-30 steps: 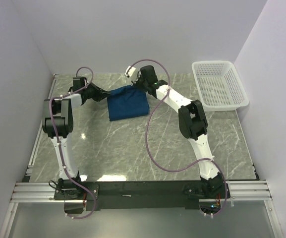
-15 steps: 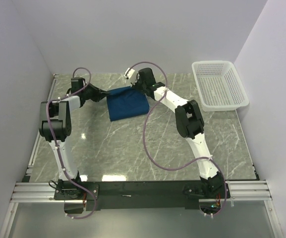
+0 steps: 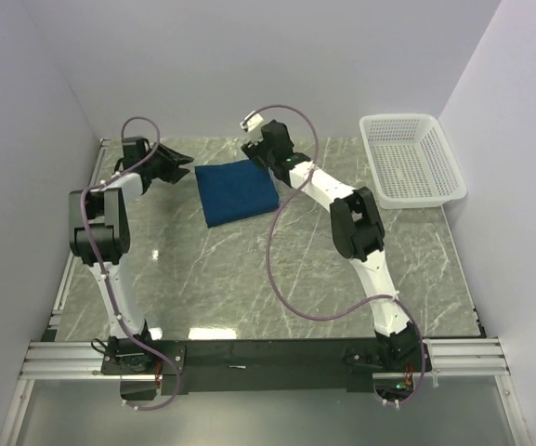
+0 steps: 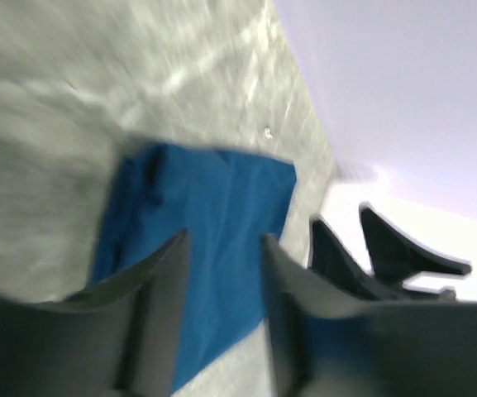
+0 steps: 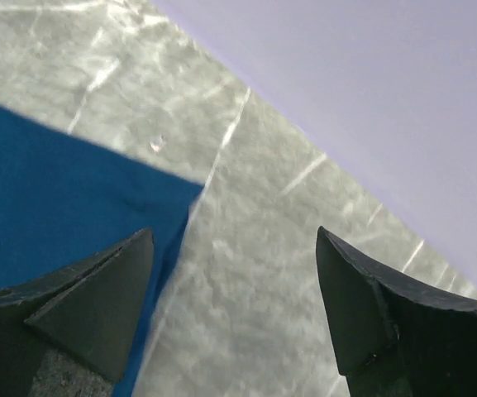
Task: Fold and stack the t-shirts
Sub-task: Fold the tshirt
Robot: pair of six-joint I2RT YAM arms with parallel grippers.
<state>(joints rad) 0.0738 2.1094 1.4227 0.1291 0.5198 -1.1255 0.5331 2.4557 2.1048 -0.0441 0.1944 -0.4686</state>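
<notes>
**Both grippers open and clear of the folded blue shirt**

On my left wrist camera, the left gripper (image 4: pixel 224 240) is holding its two dark fingers (image 4: pixel 159 281) a modest way apart, with nothing caught between them. Through the gap I am looking at the dark royal-blue cotton t-shirt (image 4: pixel 209 194), which is lying folded into a neat rectangle on the grey-green marble-patterned table (image 4: pixel 73 107). That view is coming through blurred, so I am not making out any print.

On the right wrist camera, the right gripper (image 5: pixel 234 236) is spreading its fingers (image 5: pixel 97 302) wide and gripping nothing. A corner of the shirt is showing by one finger, and only bare table by the other.

From the overhead camera, I am seeing the left gripper hanging just left of the shirt's far left corner, apart from the cloth. The right gripper is sitting at the shirt's far right corner, near the back wall. The shirt is resting in the far middle of the table, between the two grippers. The white plastic mesh basket (image 3: pixel 411 163) is standing at the far right corner, well apart from the shirt.
</notes>
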